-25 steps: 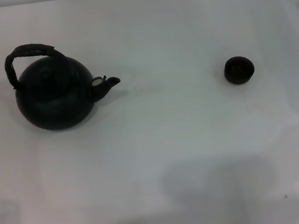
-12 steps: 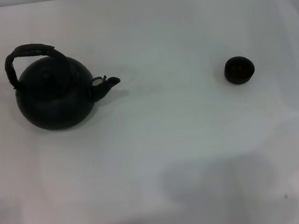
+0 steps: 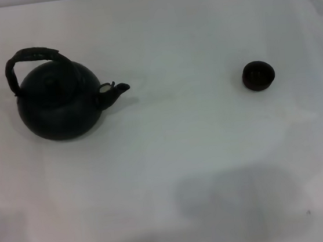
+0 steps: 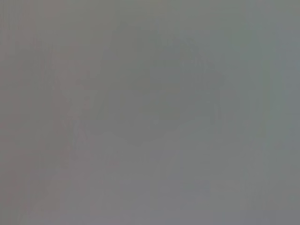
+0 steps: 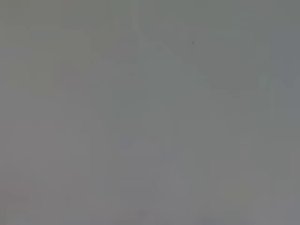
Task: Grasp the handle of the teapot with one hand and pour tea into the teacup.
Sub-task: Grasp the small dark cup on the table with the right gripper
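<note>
A large round matte black teapot [image 3: 59, 106] stands upright on the white table at the left of the head view. Its dark rough arched handle [image 3: 29, 58] loops over the top, and its short spout [image 3: 117, 91] points right toward the teacup. The small dark handleless teacup [image 3: 258, 75] stands at the right, well apart from the teapot. Neither gripper shows in the head view. Both wrist views show only a plain grey surface, with no fingers and no task object.
The white table [image 3: 183, 153] spreads around both objects. Soft shadows lie on it near the front edge, at the centre and at the left.
The teapot and teacup have not moved. The shadows near the front edge have shifted slightly.
</note>
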Controlling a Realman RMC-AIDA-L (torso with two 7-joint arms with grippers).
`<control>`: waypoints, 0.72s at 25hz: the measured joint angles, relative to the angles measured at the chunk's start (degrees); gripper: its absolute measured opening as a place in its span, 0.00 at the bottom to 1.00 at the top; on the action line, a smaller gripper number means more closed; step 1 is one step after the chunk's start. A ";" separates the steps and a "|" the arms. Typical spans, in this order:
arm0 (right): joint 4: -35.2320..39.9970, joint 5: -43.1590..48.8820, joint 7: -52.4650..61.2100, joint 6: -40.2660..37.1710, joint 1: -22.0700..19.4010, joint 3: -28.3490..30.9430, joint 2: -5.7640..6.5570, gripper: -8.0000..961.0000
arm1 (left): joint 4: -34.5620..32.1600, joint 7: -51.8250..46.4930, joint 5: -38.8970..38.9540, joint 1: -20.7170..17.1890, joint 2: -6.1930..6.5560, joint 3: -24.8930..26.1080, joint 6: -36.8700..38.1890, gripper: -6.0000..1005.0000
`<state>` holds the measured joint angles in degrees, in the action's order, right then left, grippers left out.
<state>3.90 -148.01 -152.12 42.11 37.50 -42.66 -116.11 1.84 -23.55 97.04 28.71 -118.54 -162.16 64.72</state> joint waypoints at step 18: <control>-0.70 0.05 -0.25 -0.03 -0.24 0.57 -0.08 0.88 | 0.81 -0.17 2.72 0.59 -0.28 -0.01 -0.61 0.87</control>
<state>3.20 -147.96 -152.37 42.08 37.26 -42.09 -116.19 2.65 -23.72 99.76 29.29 -118.82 -162.16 64.11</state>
